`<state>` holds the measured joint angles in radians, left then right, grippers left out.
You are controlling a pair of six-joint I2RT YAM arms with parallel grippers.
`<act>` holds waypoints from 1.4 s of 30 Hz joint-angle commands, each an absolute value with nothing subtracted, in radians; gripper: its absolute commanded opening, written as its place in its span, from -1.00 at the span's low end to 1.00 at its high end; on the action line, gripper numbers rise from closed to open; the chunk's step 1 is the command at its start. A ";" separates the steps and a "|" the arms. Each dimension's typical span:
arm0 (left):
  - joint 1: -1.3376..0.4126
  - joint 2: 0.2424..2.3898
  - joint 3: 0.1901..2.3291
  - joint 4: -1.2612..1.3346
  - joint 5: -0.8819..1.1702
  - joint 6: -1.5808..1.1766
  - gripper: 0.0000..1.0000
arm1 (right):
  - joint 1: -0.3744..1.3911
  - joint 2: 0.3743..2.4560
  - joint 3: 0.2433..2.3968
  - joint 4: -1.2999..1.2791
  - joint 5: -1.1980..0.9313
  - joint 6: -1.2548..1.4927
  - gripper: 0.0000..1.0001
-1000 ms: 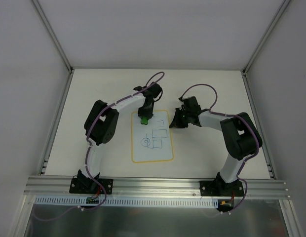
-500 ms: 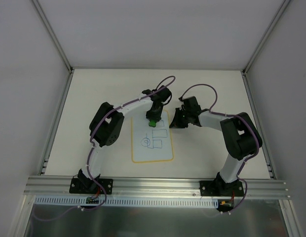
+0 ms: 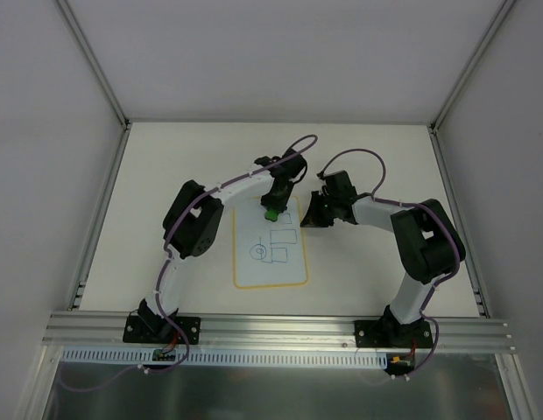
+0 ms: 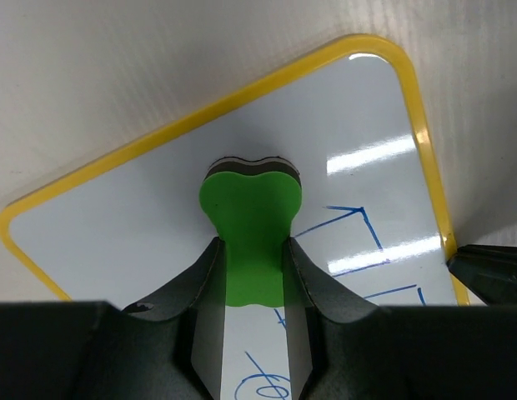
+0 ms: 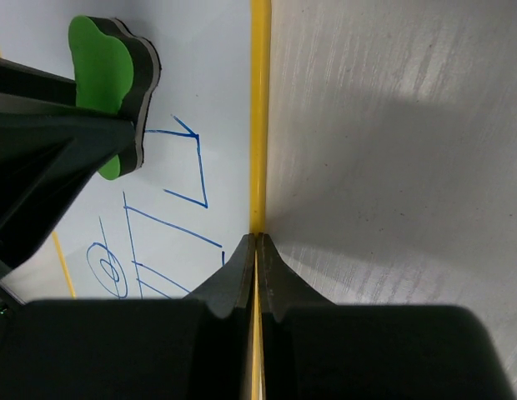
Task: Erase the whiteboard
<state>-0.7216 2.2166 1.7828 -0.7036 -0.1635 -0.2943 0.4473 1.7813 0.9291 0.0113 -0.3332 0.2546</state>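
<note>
The whiteboard (image 3: 270,269) lies flat on the table, yellow-bordered, with blue boxes and a circle (image 3: 273,246) drawn on it. My left gripper (image 3: 272,208) is shut on a green eraser (image 3: 271,214) near the board's far edge. In the left wrist view the eraser (image 4: 250,200) rests on the whiteboard (image 4: 125,217) between my left gripper's (image 4: 252,250) fingers, beside a blue corner mark (image 4: 358,218). My right gripper (image 3: 305,219) is shut, its tips (image 5: 256,242) right over the board's yellow right border (image 5: 259,125). The right wrist view also shows the eraser (image 5: 104,71).
White walls with metal frame rails (image 3: 101,210) enclose the table on the left, right and back. An aluminium rail (image 3: 280,328) carrying both arm bases runs along the near edge. The right arm's elbow (image 3: 425,241) stands right of the board.
My left gripper has carried the eraser to the right along the board's far edge, from the left part towards the right. The right arm has stayed in place.
</note>
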 commanded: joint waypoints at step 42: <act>-0.858 2.057 1.424 -0.707 -0.093 -0.477 -1.00 | 0.391 1.855 0.877 -0.043 -0.322 0.321 -0.99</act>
<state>-0.8532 2.0422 1.4994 -0.5644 -0.0528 -0.4240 0.3988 1.8030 0.9180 0.0303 -0.4164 0.3405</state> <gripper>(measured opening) 0.264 0.009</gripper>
